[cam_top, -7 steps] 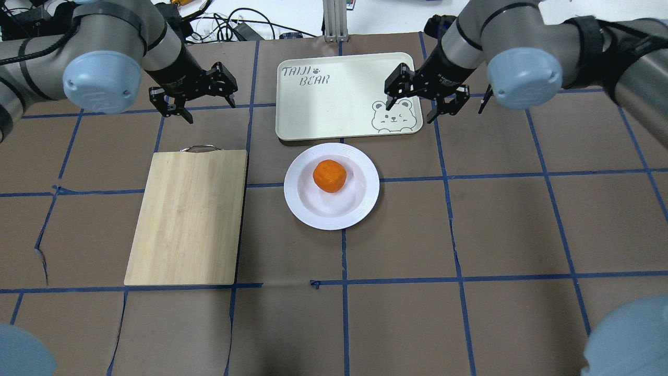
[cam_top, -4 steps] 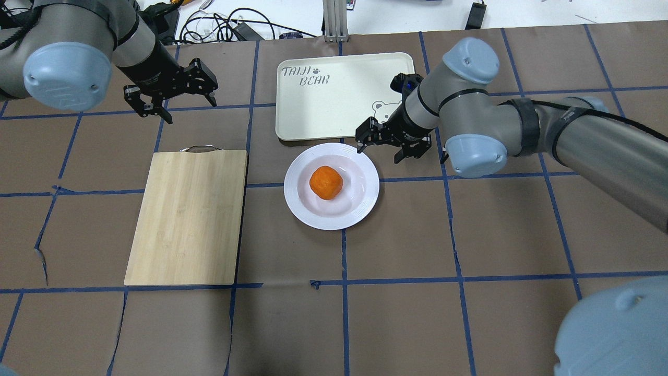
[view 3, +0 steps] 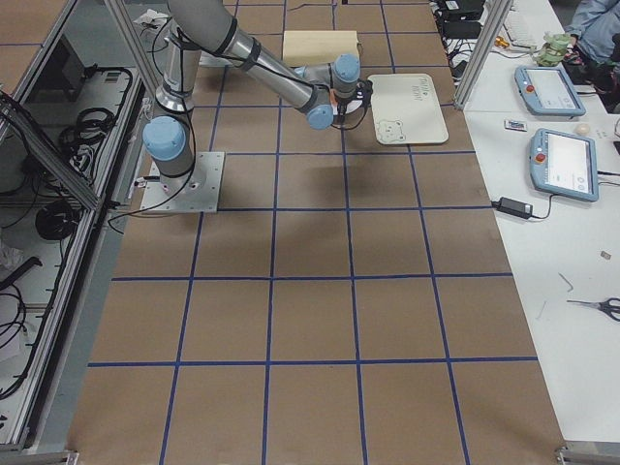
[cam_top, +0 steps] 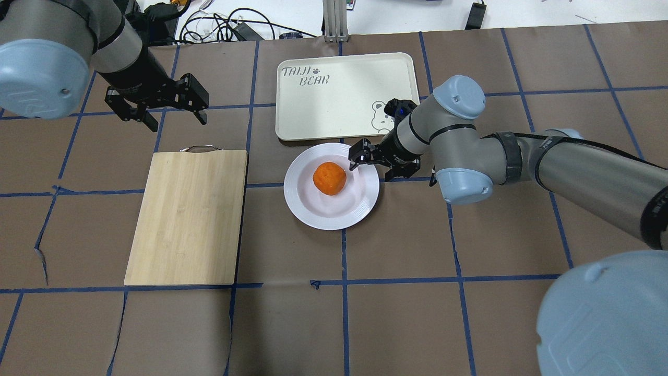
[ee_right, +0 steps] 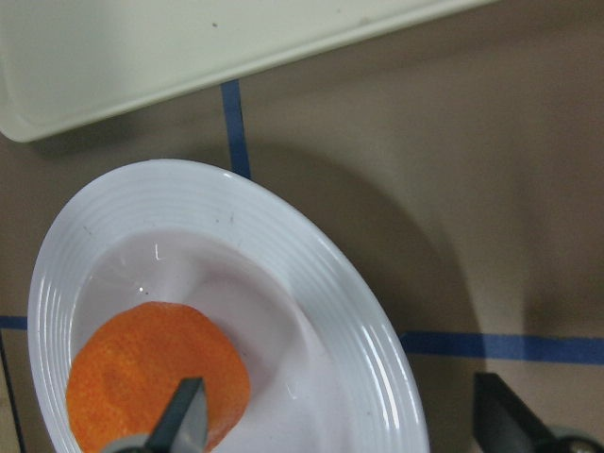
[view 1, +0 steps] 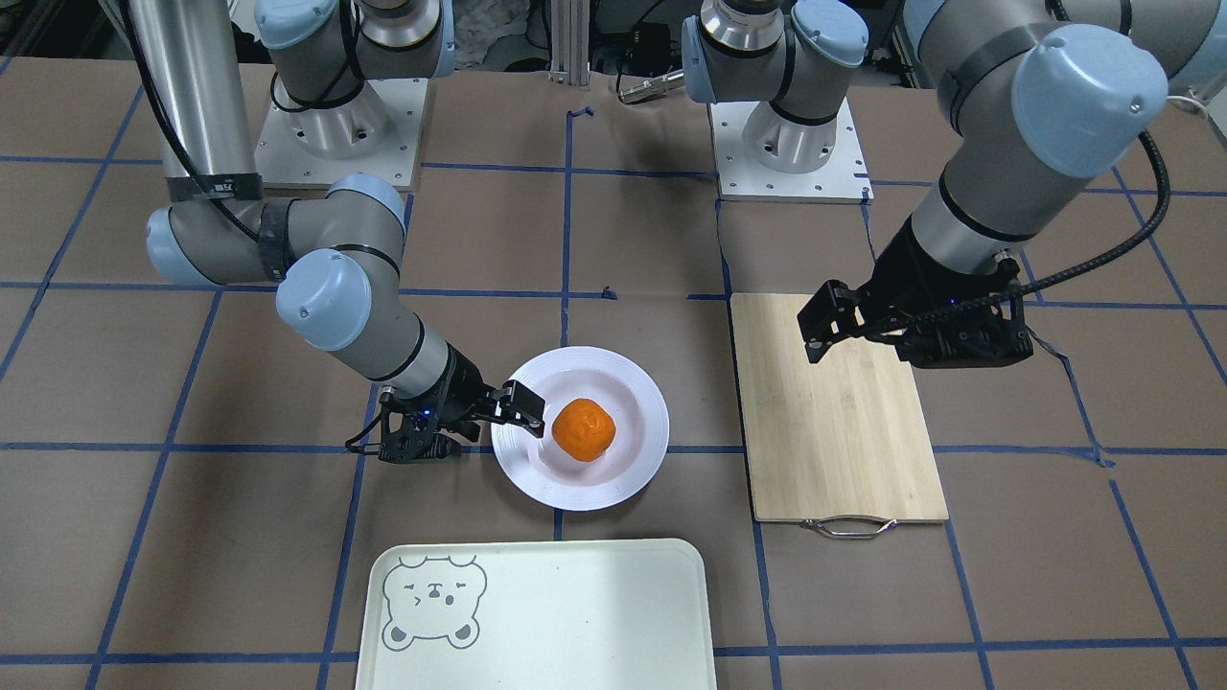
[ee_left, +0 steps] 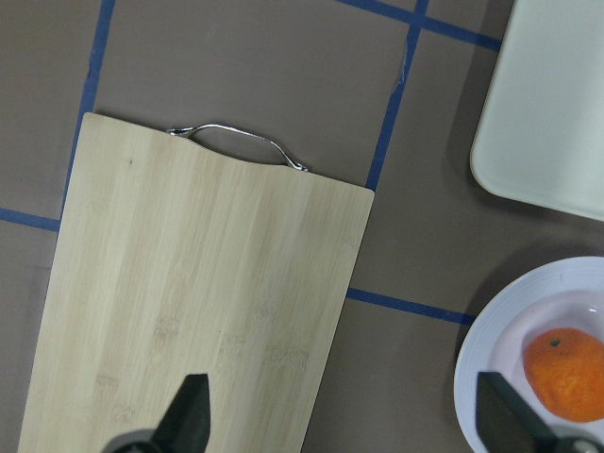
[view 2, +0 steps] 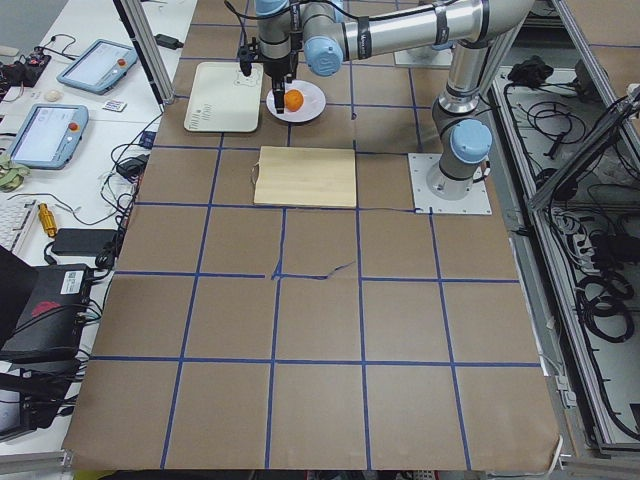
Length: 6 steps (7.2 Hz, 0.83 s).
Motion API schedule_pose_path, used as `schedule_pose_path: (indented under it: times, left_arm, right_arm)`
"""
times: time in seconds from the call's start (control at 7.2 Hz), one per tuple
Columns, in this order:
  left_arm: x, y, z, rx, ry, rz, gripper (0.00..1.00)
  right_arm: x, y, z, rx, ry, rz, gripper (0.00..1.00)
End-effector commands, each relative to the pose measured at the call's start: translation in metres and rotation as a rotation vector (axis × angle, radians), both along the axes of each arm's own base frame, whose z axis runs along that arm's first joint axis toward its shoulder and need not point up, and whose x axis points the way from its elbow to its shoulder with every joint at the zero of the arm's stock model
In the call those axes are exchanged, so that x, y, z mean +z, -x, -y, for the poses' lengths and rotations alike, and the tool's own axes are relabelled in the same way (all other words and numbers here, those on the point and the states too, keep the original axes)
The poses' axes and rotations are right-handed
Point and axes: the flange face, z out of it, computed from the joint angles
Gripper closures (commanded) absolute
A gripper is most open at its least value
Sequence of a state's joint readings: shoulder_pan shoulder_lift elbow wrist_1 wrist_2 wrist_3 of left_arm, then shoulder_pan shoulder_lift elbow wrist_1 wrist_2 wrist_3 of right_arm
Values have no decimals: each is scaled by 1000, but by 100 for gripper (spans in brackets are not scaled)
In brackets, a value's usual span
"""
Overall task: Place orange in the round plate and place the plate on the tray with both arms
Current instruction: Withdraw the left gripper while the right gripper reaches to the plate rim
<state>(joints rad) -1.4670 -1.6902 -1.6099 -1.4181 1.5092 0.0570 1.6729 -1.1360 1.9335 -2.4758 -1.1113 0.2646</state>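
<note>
Left arm [view 1: 987,206] and right arm [view 1: 369,335]: silver-grey tubular links with rounded light-blue joint caps carrying small screws, each on a white square base plate [view 1: 834,187] with bolts along its edges. Black corrugated cable [view 1: 1155,182] runs by the left arm's wrist, and black straps [view 1: 273,235] band the right arm. Left gripper [cam_top: 177,121] and right gripper [cam_top: 371,172] are black and two-fingered, with a blue light at the right wrist.

Glossy round plate [cam_top: 313,211], matt wooden board [cam_top: 188,219]
</note>
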Motion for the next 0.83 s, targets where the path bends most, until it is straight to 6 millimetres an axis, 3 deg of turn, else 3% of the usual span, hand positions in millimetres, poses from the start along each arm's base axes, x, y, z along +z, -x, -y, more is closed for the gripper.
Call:
schedule_pose_path:
  times: [0.0,0.28,0.69]
  left_arm:
    - [15,0,-14,-38,6,8,0]
    - [15,3,-26,-34,-11,-7,0]
    - [26,2,-35,-22,4,13,0]
  right_arm:
    - [-20,-1,-12,-4,-27,-1,12]
    - [-30,-15,-15,20,-24,-1,13]
    - [-29,-23,-18,27,-14,4,49]
